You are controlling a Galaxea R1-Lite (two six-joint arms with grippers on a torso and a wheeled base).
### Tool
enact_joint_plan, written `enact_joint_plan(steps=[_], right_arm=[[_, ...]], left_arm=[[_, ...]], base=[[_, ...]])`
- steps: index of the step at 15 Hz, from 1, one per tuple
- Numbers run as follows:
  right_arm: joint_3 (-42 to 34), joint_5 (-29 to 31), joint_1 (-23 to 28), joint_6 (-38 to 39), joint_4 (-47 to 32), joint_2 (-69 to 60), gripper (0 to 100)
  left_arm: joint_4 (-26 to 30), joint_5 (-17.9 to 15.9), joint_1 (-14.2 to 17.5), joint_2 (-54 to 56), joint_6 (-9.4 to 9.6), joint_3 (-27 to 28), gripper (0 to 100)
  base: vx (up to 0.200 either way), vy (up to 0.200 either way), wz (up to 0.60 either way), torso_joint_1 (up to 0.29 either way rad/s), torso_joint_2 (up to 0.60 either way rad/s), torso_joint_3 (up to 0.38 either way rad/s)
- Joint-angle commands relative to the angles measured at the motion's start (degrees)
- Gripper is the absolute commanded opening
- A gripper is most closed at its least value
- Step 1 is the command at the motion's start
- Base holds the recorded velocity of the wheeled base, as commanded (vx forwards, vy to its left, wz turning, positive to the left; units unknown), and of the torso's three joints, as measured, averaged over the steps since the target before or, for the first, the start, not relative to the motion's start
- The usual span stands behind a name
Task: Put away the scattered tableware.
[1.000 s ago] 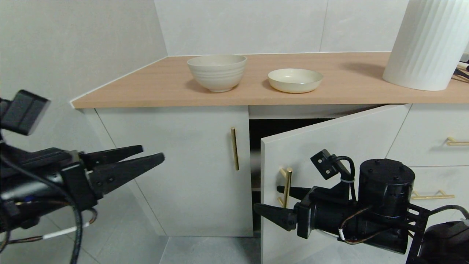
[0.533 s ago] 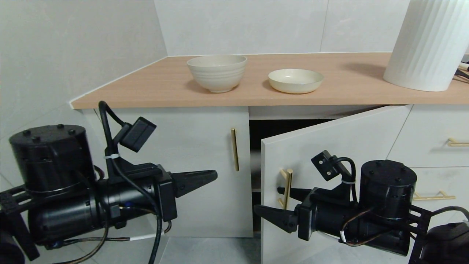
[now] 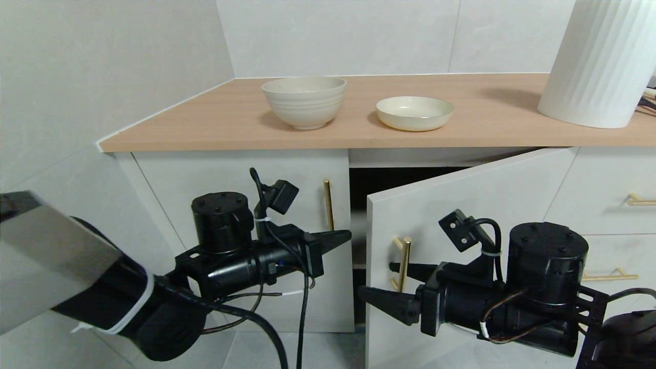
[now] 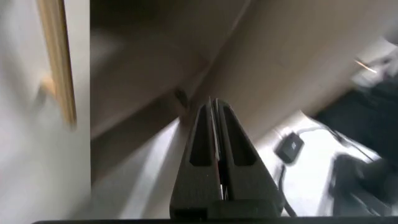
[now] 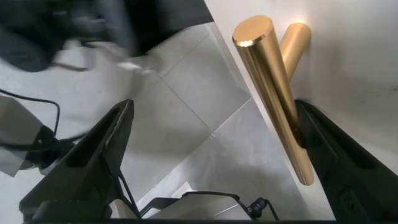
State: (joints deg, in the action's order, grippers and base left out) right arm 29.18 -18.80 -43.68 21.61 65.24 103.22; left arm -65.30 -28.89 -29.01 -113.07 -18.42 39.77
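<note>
Clamp your spread-open right gripper (image 3: 376, 279) on the brass bar handle (image 3: 403, 261) it straddles before pulling the half-open white cabinet door (image 3: 461, 205) wider, and let the pinched-shut left gripper (image 3: 339, 238) nudge its edge, while the ribbed cream bowl (image 3: 304, 101) and shallow cream dish (image 3: 414, 113) sit on the left half of the wooden countertop (image 3: 205, 123).

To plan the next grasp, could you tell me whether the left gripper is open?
No, the left gripper is shut, with no gap showing at its tips.
</note>
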Motion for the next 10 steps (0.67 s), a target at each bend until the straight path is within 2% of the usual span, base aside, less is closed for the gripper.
enact_joint_plan(steps=[1, 5, 7, 10], right_arm=[[-0.71, 0.25, 0.44, 0.01, -0.03, -1.09, 100], [-1.59, -0.01, 0.52, 0.01, -0.03, -1.53, 100], [-1.50, 0.17, 1.32, -0.08, -0.03, -1.00, 100], [-1.76, -0.01, 2.55, -0.08, -0.03, -1.53, 100]], left_arm=[[0.00, -0.02, -0.61, -6.64, -0.39, 4.88, 0], [-0.96, 0.68, -2.71, -8.40, -0.39, 6.11, 0], [-3.16, 0.94, -3.68, -9.28, -0.74, 7.34, 0], [-3.07, 0.42, -5.70, -9.89, -3.90, 9.10, 0]], base=[[0.000, 0.000, 0.00, 0.000, 0.00, 0.000], [0.000, 0.000, 0.00, 0.000, 0.00, 0.000], [0.000, 0.000, 0.00, 0.000, 0.00, 0.000], [0.000, 0.000, 0.00, 0.000, 0.00, 0.000]])
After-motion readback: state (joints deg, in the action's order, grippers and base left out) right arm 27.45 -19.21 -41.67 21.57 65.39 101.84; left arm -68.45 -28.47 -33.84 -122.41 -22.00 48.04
